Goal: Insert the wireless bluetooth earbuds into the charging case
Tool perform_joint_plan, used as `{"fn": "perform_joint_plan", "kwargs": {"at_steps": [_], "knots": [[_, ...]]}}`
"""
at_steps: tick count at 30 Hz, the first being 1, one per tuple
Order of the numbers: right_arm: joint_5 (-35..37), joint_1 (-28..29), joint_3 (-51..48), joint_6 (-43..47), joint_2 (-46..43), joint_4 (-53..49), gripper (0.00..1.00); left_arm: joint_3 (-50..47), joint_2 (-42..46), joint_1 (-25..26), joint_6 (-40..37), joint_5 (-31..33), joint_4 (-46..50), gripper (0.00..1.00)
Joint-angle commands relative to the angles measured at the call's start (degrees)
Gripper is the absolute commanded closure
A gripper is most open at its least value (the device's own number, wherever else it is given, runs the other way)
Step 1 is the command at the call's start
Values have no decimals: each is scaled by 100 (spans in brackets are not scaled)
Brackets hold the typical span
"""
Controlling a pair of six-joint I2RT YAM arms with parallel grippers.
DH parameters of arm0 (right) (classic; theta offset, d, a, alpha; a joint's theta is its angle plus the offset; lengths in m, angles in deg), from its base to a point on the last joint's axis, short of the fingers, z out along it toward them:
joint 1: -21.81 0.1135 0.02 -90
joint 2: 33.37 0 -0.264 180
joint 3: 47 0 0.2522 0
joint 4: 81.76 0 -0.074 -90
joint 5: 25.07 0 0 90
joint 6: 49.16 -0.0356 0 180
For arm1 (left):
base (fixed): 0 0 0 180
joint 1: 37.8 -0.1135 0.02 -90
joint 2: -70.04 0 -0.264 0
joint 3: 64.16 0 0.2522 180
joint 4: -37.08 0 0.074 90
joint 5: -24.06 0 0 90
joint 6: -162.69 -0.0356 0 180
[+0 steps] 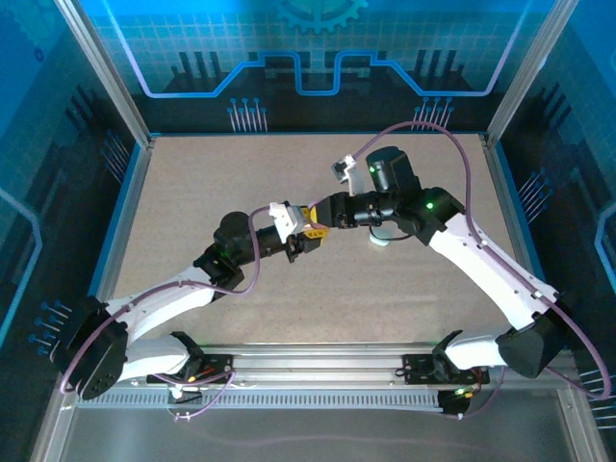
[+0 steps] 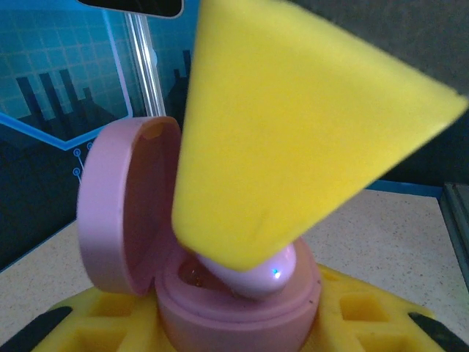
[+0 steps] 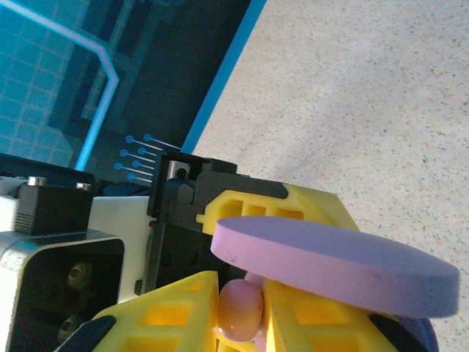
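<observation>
Left wrist view has the pink charging case [image 2: 234,319] standing upright, clamped between the yellow fingers [image 2: 95,323] of the left hand [image 1: 310,239], with its lid [image 2: 121,213] swung open to the case's left. A pink earbud [image 2: 253,273] rests at the case's open top, partly in the well. Right wrist view shows the right hand [image 3: 242,323] pinched on that earbud, just beside the case's lid. Behind the case lies the speckled table [image 3: 381,95].
</observation>
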Motion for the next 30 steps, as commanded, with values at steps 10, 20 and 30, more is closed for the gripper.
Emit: {"fn": "perform_joint_plan", "kwargs": {"at_steps": [10,20,30], "knots": [[389,113,261,223,100,-531,71,-37,39,56,86,74,-393,68],[409,113,279,206,5,-460,68,-37,36,54,82,69,-381,68],[457,113,219,180,-180,-259,64,-26,39,61,68,74,-362,68]]}}
